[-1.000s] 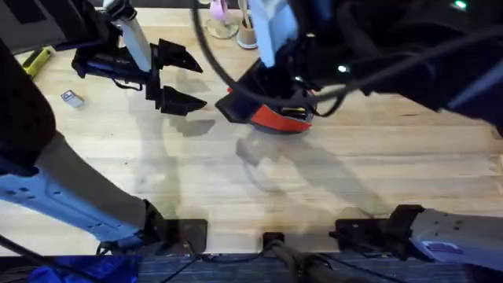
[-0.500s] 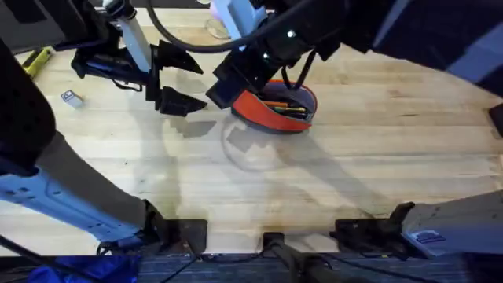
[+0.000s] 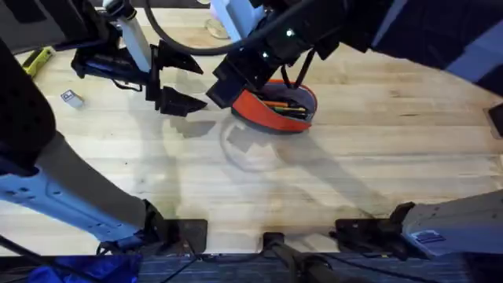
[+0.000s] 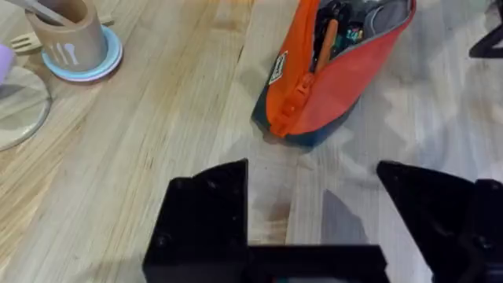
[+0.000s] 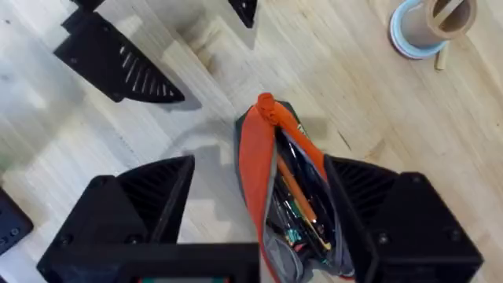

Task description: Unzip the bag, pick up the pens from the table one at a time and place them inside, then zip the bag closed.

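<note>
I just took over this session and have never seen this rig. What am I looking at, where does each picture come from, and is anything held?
Two robot arms work at a wooden table. One picture looks down from above; the others come from a camera on each wrist. The left end effector hangs open beside the bag, holding nothing. The right end effector is open, its fingers hovering above one end of the orange bag without clamping it. The bag is unzipped with pens inside. A small cup stands on a blue coaster farther back.
</note>
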